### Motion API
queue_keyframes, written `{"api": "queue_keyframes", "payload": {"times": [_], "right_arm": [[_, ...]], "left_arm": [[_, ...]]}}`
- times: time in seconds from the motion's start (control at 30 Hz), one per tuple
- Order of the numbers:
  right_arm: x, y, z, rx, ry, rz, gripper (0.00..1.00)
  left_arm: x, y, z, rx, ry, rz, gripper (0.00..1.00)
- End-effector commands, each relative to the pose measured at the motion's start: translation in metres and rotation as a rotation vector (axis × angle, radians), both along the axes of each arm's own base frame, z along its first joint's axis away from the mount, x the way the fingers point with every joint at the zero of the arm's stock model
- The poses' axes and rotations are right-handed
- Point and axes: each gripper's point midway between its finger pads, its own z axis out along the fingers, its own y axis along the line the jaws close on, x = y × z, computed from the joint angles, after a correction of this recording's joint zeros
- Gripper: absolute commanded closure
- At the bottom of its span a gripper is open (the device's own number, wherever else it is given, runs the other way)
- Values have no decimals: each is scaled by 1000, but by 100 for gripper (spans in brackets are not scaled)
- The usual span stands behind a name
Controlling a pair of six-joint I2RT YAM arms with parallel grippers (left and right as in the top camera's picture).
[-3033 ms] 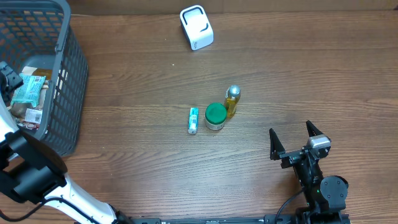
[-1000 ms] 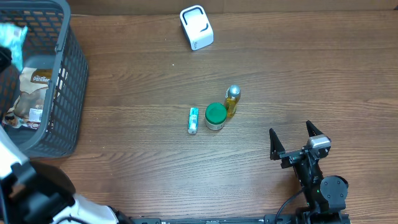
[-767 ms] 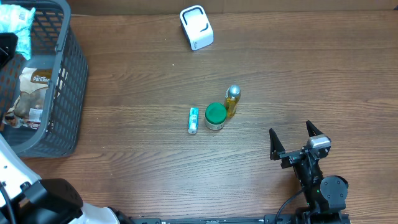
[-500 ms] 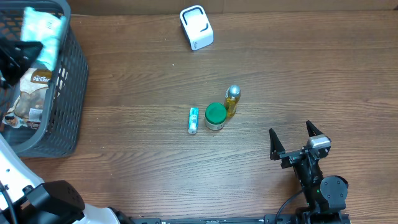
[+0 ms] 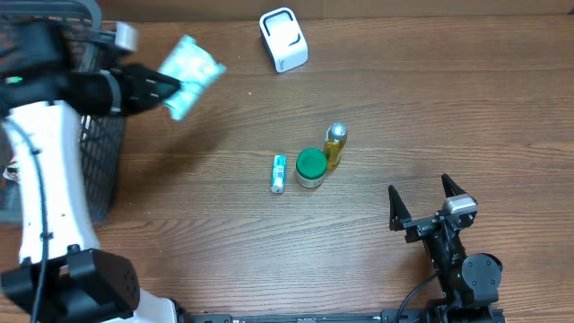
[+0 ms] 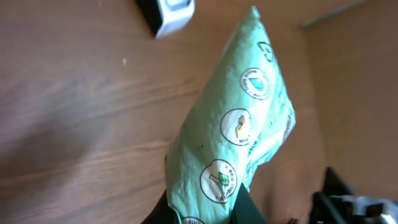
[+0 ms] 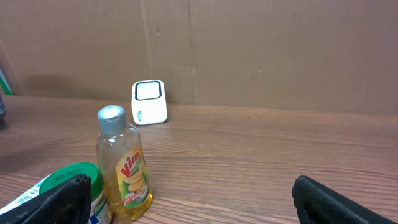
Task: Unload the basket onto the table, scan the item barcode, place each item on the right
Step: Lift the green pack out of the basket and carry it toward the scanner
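Observation:
My left gripper (image 5: 169, 90) is shut on the lower end of a pale green packet (image 5: 191, 68), the item, and holds it in the air over the table just right of the basket. In the left wrist view the packet (image 6: 233, 134) sticks up between my dark fingers (image 6: 249, 211), printed with round logos; no barcode shows on the sides I see. The white scanner (image 5: 283, 39) stands at the table's back edge, right of the packet, and appears as scanner (image 6: 168, 11) and scanner (image 7: 149, 101). My right gripper (image 5: 420, 188) rests open at the front right, nothing between its fingers.
A grey mesh basket (image 5: 97, 170) with other packets stands at the left, partly behind my left arm. Mid-table stand a yellow dish-soap bottle (image 5: 334, 145), a green-lidded jar (image 5: 311, 167) and a small tube (image 5: 279, 172). Bottle (image 7: 124, 167) and jar (image 7: 74, 180) are to the left of the right gripper (image 7: 199, 202).
The left arm lifted the green packet out of the basket and swung it right, over the table toward the scanner. The right arm stayed still.

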Motion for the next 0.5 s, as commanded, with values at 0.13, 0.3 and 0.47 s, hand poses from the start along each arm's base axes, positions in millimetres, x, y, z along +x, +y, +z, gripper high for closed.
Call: {"api": "queue_keyframes", "payload": {"times": [0.13, 0.3, 0.47], "right_arm": [[1, -2, -3, -4, -1, -11, 0], [1, -2, -3, -4, -1, -11, 0], [1, -2, -3, -4, -1, -11, 0]], "left_arm": [[2, -26, -93, 118, 228, 142, 96], [-5, -46, -151, 199, 280, 196, 96], [-9, -45, -188, 341, 268, 264, 96]]}}
